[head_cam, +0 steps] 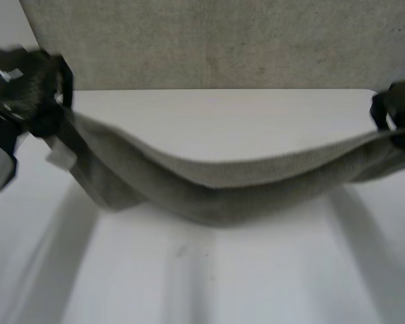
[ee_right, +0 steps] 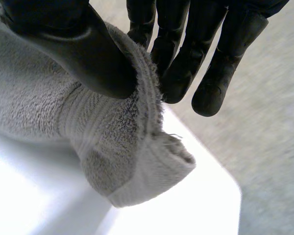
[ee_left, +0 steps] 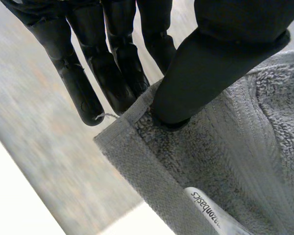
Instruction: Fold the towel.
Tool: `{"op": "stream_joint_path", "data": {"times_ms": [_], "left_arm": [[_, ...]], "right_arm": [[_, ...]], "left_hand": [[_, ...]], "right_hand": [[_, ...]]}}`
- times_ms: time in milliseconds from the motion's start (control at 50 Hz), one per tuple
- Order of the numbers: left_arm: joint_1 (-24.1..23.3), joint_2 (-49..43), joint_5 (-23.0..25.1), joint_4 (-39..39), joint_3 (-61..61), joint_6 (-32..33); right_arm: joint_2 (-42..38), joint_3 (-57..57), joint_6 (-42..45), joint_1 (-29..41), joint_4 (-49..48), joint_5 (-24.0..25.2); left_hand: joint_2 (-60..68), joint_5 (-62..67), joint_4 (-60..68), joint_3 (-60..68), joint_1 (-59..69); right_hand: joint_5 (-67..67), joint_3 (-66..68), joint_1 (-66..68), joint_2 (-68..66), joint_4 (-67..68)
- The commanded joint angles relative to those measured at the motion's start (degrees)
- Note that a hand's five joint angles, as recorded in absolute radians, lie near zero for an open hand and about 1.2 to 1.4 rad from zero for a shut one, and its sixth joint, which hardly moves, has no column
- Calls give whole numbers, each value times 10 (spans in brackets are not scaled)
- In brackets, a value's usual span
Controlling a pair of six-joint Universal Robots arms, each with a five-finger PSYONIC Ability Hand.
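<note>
Grey terry towel sags low over the white table, slung between the left hand and right hand, each pinching a corner between thumb and fingers; apparently mid-fold, not yet laid flat.

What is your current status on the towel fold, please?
Left hand shut on towel corner, thumb against fingers. Right hand shut on the opposite end. Lifted towel sags between hands over white table.
</note>
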State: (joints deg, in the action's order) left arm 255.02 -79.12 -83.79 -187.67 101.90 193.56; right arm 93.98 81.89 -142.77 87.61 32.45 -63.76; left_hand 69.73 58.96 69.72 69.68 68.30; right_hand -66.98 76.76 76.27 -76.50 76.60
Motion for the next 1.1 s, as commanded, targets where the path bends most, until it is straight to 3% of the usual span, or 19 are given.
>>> {"op": "stream_joint_path", "data": {"times_ms": [20,120,160,220,260,280,320,340,420,520,700,900,1000,1100], "left_arm": [[6,-180,15,6,-33,16],[4,-283,8,8,-133,38],[4,-299,8,8,-174,38],[4,-314,7,5,-268,27],[3,-315,5,-3,-318,16],[1,-314,0,-20,-368,-5],[0,-311,-4,-43,-409,-36],[1,-307,-10,-69,-441,-71],[5,-292,-20,-123,-473,-135],[6,-287,-34,-179,-472,-168],[43,-285,-28,-176,-278,-168],[50,-321,-1,-255,-26,-159],[52,-336,18,-277,60,-103],[74,-288,34,-258,114,-52]], "right_arm": [[-152,-60,125,17,55,-31],[-253,-167,103,76,31,-85],[-308,-265,100,115,-19,-111],[-324,-314,93,122,-60,-119],[-332,-381,50,131,-188,-119],[-332,-381,50,131,-189,-119],[-317,-391,-21,133,-342,-124],[-317,-391,-22,133,-343,-124],[-271,-356,-106,128,-491,-124],[-260,-323,-121,128,-471,-120],[-283,-231,-81,129,-337,-88],[-334,-19,22,131,-368,-28],[-352,51,71,133,-371,-35],[-300,102,84,126,-362,-53]], "left_hand": [[103,110,103,103,117],[103,110,103,103,117],[103,110,103,103,117],[103,110,103,103,117],[103,110,103,103,117],[103,110,103,103,117],[103,110,103,103,117],[103,110,103,103,117],[103,110,103,103,117],[103,110,103,103,117],[103,110,103,103,117],[103,110,103,103,117],[103,110,103,103,117],[103,110,103,103,117]], "right_hand": [[-30,32,37,-35,34],[-30,32,37,-35,34],[-30,32,37,-35,34],[-30,32,37,-35,34],[-30,32,37,-35,34],[-30,32,37,-35,34],[-30,32,37,-35,34],[-30,32,37,-35,34],[-30,32,37,-35,34],[-30,32,37,-35,34],[-30,32,37,-35,34],[-30,32,37,-35,34],[-30,32,37,-35,34],[-30,32,37,-35,34]]}}
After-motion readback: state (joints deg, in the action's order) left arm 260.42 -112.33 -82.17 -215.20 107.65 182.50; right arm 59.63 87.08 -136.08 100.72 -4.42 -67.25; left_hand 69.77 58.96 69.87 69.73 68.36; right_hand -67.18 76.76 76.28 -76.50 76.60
